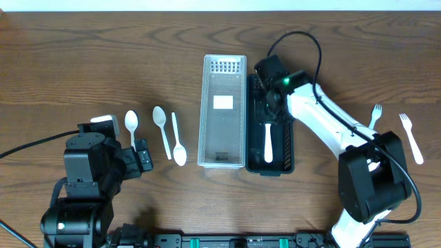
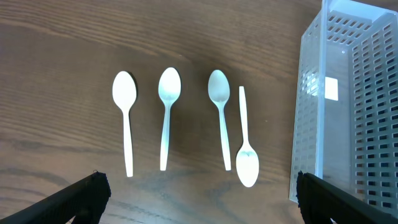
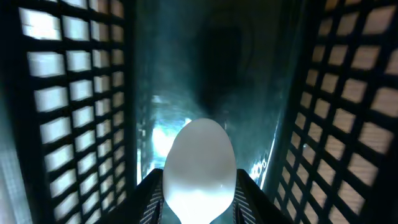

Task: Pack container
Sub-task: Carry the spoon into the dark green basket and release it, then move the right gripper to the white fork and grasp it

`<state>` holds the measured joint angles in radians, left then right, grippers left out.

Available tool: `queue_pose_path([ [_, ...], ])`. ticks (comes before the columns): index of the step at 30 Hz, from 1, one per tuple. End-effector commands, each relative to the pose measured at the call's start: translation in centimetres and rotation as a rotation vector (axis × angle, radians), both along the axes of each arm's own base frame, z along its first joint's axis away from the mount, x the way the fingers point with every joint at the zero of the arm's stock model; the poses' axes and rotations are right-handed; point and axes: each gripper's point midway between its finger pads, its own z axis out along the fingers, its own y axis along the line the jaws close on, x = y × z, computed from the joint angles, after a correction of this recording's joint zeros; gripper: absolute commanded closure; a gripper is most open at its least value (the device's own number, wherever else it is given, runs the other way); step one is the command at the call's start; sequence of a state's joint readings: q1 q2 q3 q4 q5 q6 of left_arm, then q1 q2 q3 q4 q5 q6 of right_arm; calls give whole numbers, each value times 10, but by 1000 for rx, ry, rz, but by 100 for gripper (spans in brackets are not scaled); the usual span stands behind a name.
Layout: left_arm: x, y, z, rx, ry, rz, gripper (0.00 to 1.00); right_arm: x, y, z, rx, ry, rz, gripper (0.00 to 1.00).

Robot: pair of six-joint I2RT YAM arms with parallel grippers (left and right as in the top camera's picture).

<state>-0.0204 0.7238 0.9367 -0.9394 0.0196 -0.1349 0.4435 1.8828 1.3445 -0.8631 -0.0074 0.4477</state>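
My right gripper point(image 3: 199, 199) is down inside the black mesh container point(image 1: 289, 148) and is shut on a white spoon point(image 3: 199, 165). The spoon's bowl sticks out ahead of the fingers. In the overhead view the gripper point(image 1: 271, 103) is near the container's far end and the spoon point(image 1: 268, 142) lies along the inside. A clear mesh container point(image 1: 222, 160) stands just left of the black one. Several white spoons point(image 2: 165, 112) lie in a row on the table ahead of my left gripper point(image 2: 199, 202), which is open and empty. Two white forks point(image 1: 411, 138) lie at the far right.
The clear container's wall point(image 2: 311, 112) is well to the right of my left gripper. The right arm point(image 1: 324, 120) stretches across the table from the front right, past the forks. A black cable loops behind the black container.
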Motion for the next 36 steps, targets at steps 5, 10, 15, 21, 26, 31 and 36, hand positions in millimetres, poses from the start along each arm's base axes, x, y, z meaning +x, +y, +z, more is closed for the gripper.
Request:
queue_pose_path([
  [5, -1, 2, 3, -5, 2, 14, 2, 8, 8, 2, 18, -42, 24, 56],
  [10, -3, 2, 2, -5, 8, 14, 2, 29, 15, 41, 33, -121, 101, 30],
  [15, -3, 2, 2, -5, 8, 14, 2, 52, -10, 124, -13, -217, 79, 29],
  [21, -3, 2, 2, -5, 8, 14, 2, 68, -107, 191, -63, -307, -175, 24],
  [26, -3, 2, 2, -5, 8, 14, 2, 62, -209, 172, -71, -234, -446, 16],
  [31, -3, 2, 2, -5, 9, 14, 2, 52, -282, 135, -53, -180, -551, 12],
  [36, -3, 2, 2, -5, 9, 14, 2, 38, -334, 83, -43, -123, -621, 5],
])
